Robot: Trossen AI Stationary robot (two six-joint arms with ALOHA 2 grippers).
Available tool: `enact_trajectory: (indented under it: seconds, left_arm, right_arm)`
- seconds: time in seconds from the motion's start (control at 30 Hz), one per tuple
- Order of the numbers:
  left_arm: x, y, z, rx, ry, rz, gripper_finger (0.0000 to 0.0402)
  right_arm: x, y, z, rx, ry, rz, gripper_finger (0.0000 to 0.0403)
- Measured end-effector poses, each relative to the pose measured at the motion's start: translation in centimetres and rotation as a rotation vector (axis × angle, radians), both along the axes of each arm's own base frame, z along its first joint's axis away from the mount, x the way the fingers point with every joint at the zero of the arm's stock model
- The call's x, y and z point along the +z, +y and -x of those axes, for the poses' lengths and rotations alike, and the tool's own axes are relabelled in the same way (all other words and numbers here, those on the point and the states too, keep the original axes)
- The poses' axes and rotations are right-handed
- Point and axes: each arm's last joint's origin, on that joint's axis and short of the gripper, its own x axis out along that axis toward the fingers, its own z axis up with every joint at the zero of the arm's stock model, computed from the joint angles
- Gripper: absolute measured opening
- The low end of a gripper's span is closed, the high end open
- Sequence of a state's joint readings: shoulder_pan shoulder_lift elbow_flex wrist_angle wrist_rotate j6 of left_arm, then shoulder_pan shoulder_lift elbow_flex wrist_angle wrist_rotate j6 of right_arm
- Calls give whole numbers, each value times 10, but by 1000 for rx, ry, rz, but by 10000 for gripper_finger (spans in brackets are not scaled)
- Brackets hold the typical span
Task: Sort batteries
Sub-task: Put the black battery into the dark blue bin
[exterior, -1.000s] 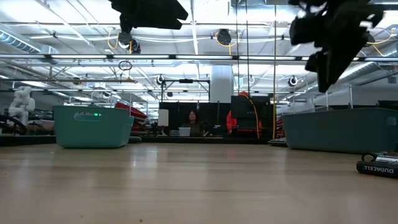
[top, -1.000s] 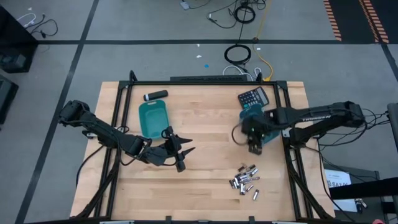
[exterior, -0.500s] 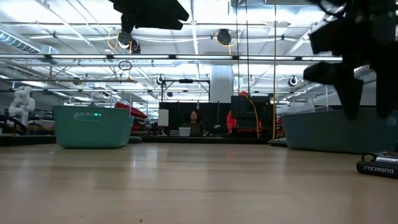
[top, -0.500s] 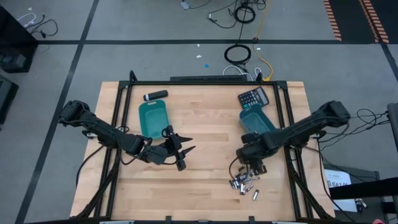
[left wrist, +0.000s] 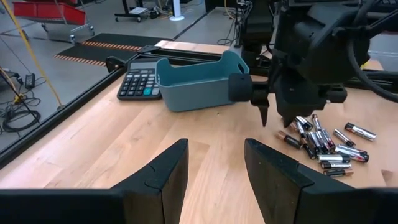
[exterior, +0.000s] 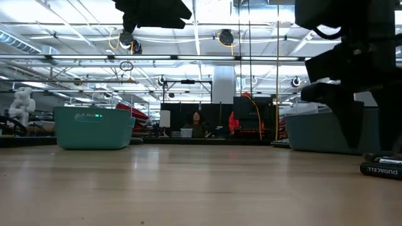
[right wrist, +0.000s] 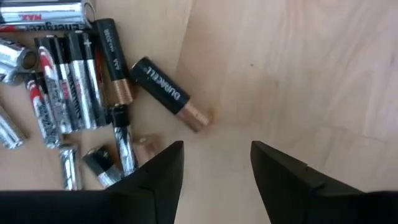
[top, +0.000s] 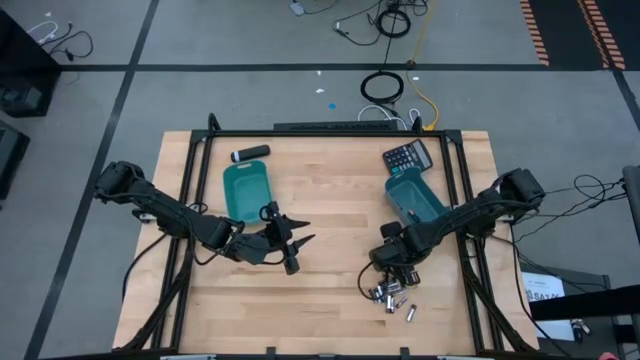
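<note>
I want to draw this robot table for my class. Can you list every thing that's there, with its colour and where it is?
batteries: a dozen or so, silvery and dark, some with copper ends, heaped near the table's front right.
teal bins: two; left bin on the table's left half toward the back, right bin on the right half toward the back.
calculator: one, dark, behind the right bin.
black cylinder: one, with a white tip, behind the left bin.
table: one, light wood with a black frame.
person: one, far off in the room behind.
left gripper: open, empty, hanging over the table's middle left.
right gripper: open, empty, right above the battery heap.
</note>
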State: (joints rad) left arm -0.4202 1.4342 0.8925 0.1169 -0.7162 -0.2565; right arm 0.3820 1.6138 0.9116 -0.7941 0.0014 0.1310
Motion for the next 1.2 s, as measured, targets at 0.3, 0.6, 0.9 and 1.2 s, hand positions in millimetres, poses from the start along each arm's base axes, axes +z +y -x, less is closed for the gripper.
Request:
enact_trajectory:
  seconds: [0.3, 0.6, 0.9, 1.2]
  left_arm:
    - [0, 1, 0, 2, -2, 0, 169]
    - [0, 1, 0, 1, 3, -2, 169]
    - [0, 1, 0, 1, 4, -3, 169]
    - [-1, 1, 0, 1, 15, -8, 169]
  right_arm:
    - [8, 20, -9, 122, -66, -13, 173]
    - [-9, 20, -12, 236, -17, 38, 121]
    - [-28, 22, -17, 288, 40, 51, 100]
    - [-17, 14, -17, 243, 9, 28, 21]
